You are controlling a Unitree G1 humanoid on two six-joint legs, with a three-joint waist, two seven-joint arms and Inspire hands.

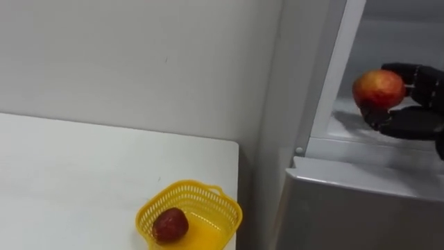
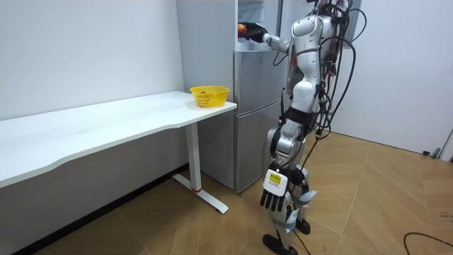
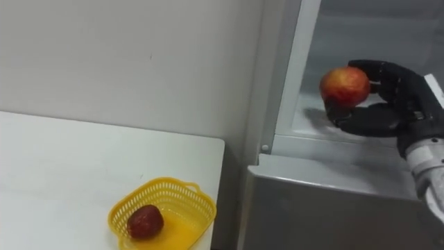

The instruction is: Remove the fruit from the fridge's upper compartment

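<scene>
Currently the right hand (image 1: 424,94) has its fingers (image 1: 406,69) curled over the apple (image 1: 378,88) and its thumb clamped beneath, holding the fruit just above the shelf (image 1: 347,128) in the open upper fridge (image 1: 361,201). The left hand (image 2: 272,197) hangs loose-fingered by the robot's leg. The grip seems to cover only the apple's far side, so a quick pull outward could roll it off the fingertips onto the shelf or the floor. Below and left of the fingers the basket (image 1: 191,212), with another red fruit (image 1: 170,225) inside, sits at the corner of the table (image 1: 83,173), where a clumsy set-down might tip it off.
</scene>
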